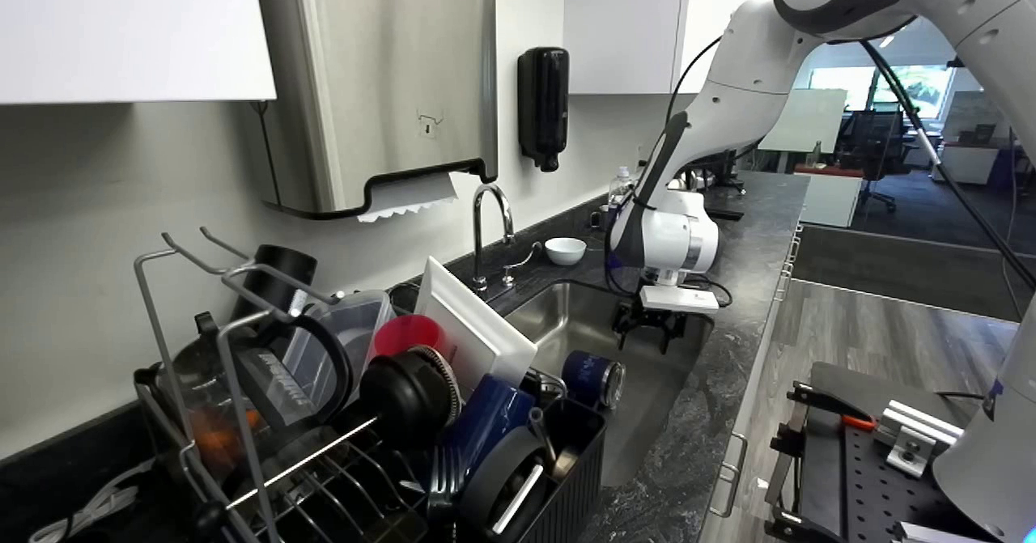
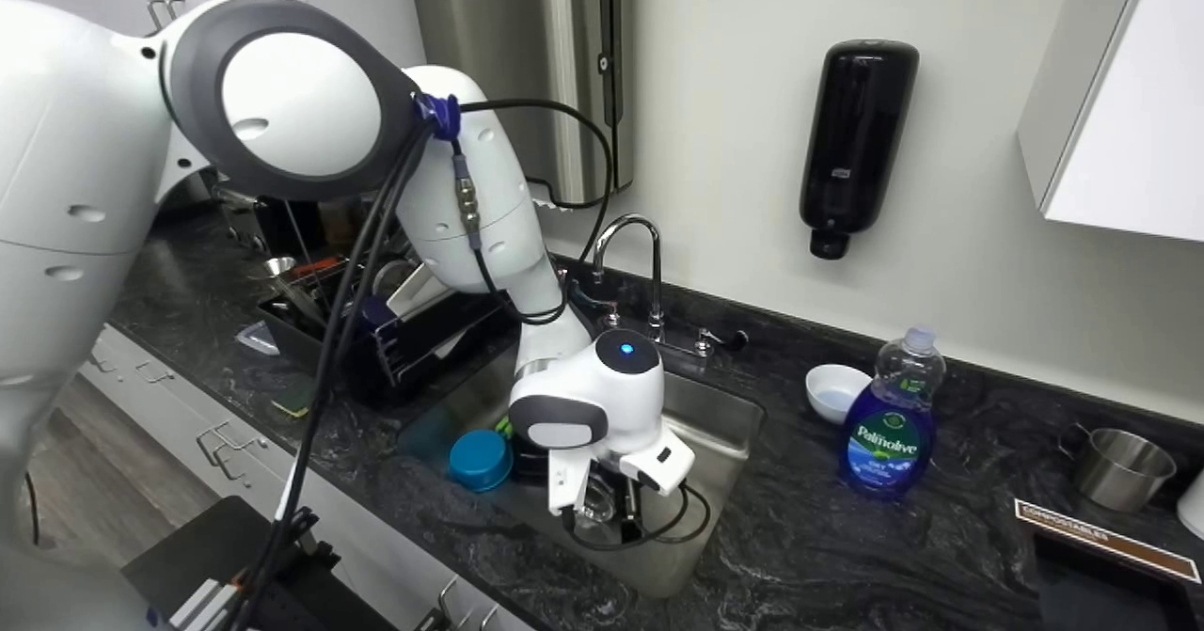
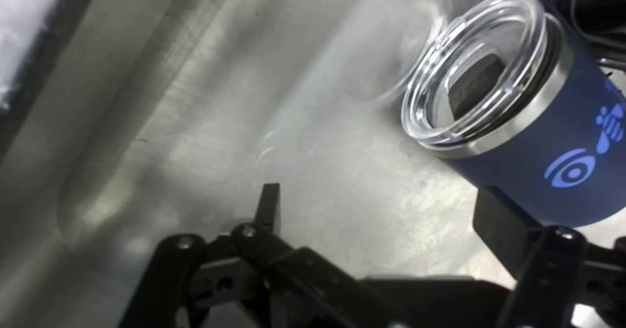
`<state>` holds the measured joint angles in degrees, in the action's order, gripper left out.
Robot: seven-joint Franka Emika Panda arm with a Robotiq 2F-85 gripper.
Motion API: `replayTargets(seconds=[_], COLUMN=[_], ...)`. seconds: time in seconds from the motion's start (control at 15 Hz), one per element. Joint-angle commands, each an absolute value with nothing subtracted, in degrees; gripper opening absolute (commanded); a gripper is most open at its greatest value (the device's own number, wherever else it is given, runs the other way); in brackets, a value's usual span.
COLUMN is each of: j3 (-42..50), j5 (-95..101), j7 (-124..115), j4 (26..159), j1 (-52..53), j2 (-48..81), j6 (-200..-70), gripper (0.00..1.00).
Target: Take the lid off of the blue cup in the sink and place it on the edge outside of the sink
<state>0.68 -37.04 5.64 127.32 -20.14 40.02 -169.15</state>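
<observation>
- The stone tabletop is for the setting down, later.
- The steel sink is your working place now.
- Your gripper has its jaws wide apart and holds nothing.
- The navy tumbler lies tilted in the sink; it may roll, so approach softly.
- The clear lid sits in the tumbler's mouth; better pinch its rim and pull straight outward.
</observation>
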Motion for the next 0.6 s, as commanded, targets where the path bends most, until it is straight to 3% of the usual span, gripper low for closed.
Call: replayTargets(seconds=[0.0,0.53], j3=[-3.2,-6.6], j5=[-36.5,-52.3], j7=[5.7,6.3], j4=[130.1,132.7], j1=[-25.2,-25.7], j2=[36.1,34.0], j6=[-162.2,-155.6], gripper=[1.0,1.0])
